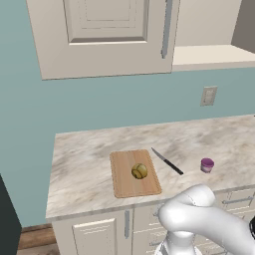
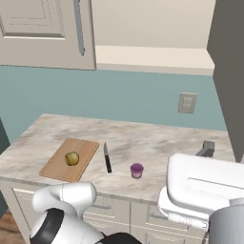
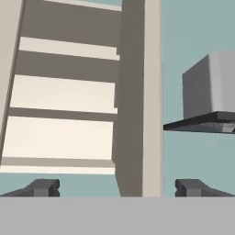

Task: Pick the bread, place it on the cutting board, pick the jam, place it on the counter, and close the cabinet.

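Looking over the counter (image 1: pixel 89 149) from my left base view, I see the bread (image 1: pixel 139 171) sitting on the cutting board (image 1: pixel 124 184), roughly in the middle of it. A black-handled knife (image 1: pixel 167 161) lies on the stone just beside the board's right edge, apart from it, blade pointing toward the wall. The jam (image 1: pixel 207 165) stands upright on the counter to the right of the knife, near the front edge and touching neither knife nor board.

From the right base view the same row reads left to right: board (image 2: pixel 57 167) with the bun (image 2: pixel 72 158) on it, knife (image 2: pixel 107 158), then the jar (image 2: pixel 137 170). A wall socket (image 2: pixel 187 103) sits on the teal wall behind.

Above, the cabinet (image 1: pixel 104 37) has its left door shut with a vertical bar handle (image 1: pixel 166 27); the right half stands open, showing the cream inner shelf (image 1: pixel 214 55). The dark slab at the right of the right base view is probably the open door (image 2: pixel 228 71) seen edge-on, though I can't be sure.

In the hand view the gripper (image 3: pixel 117 188) faces the open cabinet's shelves (image 3: pixel 59 133), with the door edge (image 3: pixel 137 92) running up the centre and a grey range hood (image 3: pixel 206 92) off to the right. The two fingertips (image 3: pixel 43 187) sit wide apart with nothing between them.
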Tool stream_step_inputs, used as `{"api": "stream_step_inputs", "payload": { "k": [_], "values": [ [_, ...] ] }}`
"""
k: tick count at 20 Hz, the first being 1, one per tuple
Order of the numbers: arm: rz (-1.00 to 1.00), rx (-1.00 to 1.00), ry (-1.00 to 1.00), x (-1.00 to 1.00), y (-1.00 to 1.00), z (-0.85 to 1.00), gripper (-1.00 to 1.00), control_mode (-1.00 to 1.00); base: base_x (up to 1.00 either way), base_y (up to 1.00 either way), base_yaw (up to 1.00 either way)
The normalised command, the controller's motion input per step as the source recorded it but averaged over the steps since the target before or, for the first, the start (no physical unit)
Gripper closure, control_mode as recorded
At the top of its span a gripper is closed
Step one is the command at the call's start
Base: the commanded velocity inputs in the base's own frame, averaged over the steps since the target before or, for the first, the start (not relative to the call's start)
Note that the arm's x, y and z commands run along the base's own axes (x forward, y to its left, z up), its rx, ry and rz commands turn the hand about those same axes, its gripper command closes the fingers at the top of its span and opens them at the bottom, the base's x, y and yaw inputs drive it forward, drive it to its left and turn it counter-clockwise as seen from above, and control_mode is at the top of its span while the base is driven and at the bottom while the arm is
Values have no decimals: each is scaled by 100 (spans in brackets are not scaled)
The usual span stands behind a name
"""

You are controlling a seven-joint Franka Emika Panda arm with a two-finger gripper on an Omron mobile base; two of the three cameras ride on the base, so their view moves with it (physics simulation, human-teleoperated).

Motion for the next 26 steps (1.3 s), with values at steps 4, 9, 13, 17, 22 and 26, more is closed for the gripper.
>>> {"api": "stream_step_inputs", "payload": {
  "k": [4, 9, 13, 17, 22, 26],
  "values": [
    [0, 0, 0, 14, -10, -4, -100, -100, 0, 0, 0],
    [0, 0, 0, 13, -21, -3, -100, -100, 0, 0, 0],
    [0, 0, 0, 5, -23, -1, -100, -100, 0, 0, 0],
    [0, 0, 0, 4, -20, -1, -100, -100, 0, 0, 0],
    [0, 0, 0, 1, -12, -2, -100, -100, 0, 0, 0],
    [0, 0, 0, 0, -10, -3, -100, -100, 0, 0, 0]
  ]
}}
